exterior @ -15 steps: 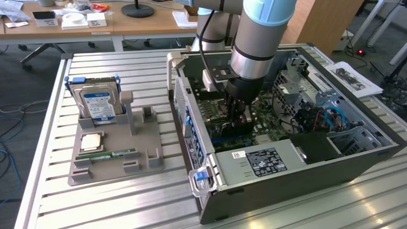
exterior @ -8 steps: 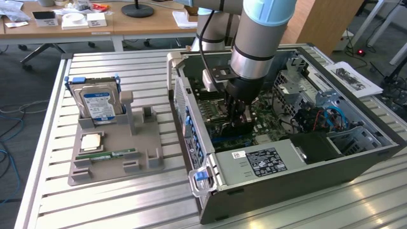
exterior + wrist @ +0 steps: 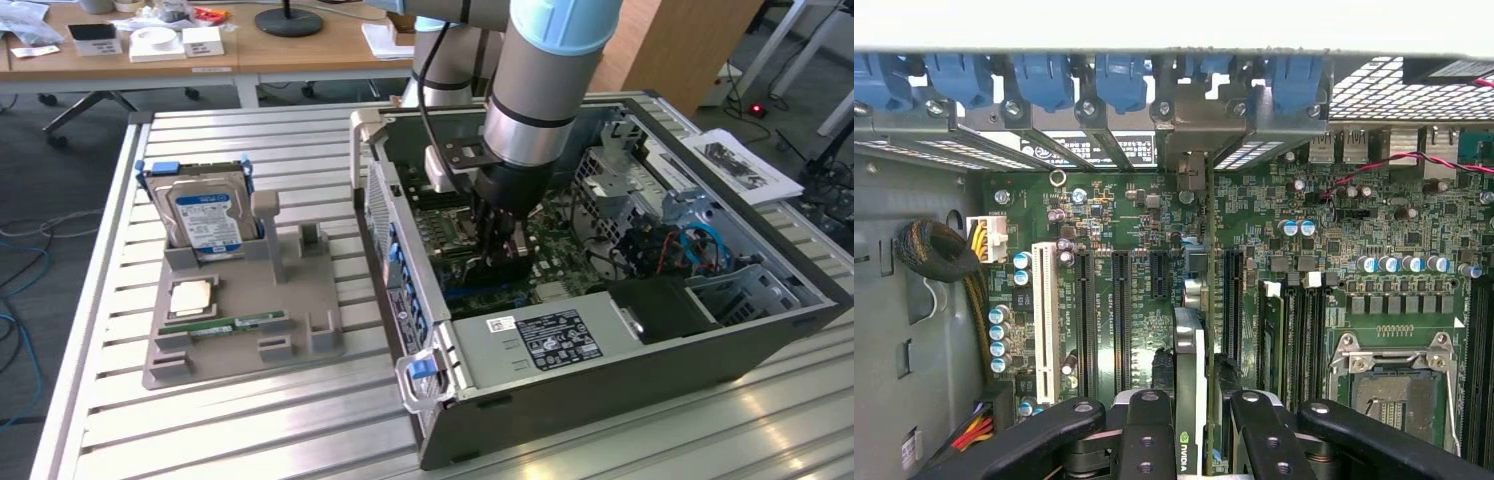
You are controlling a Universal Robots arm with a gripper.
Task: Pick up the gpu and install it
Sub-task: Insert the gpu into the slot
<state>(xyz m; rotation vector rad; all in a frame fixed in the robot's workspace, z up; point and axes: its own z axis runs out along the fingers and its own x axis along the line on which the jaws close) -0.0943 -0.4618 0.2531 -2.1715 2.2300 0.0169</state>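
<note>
Setting: Slatted metal workbench (image 3: 267, 420) carries an open computer case (image 3: 601, 330) lying on its side, wooden desks behind; we see a grey parts tray (image 3: 240, 310) well apart on the exterior view's left.
Gripper: closest to the wrist camera, our gripper (image 3: 1199, 420) has its fingers (image 3: 1144, 430) closed partway onto the gpu (image 3: 1194, 360), pinching it from both faces.
Gpu position: held edge-on just above the motherboard (image 3: 1144, 300), among the expansion slots (image 3: 1119, 300).
Gpu orientation: we judge its long axis runs along the slots, the far end pointing toward the rear bracket bay with blue latches (image 3: 1124, 80).
Risk, alignment: if the card edge sits beside the slot rather than over it, pressing down could scrape the board or bend contacts.
Risk, bracket: the end bracket could catch the rear frame and tilt the card.
Far items: a hard drive (image 3: 207, 215) stands in the tray.
</note>
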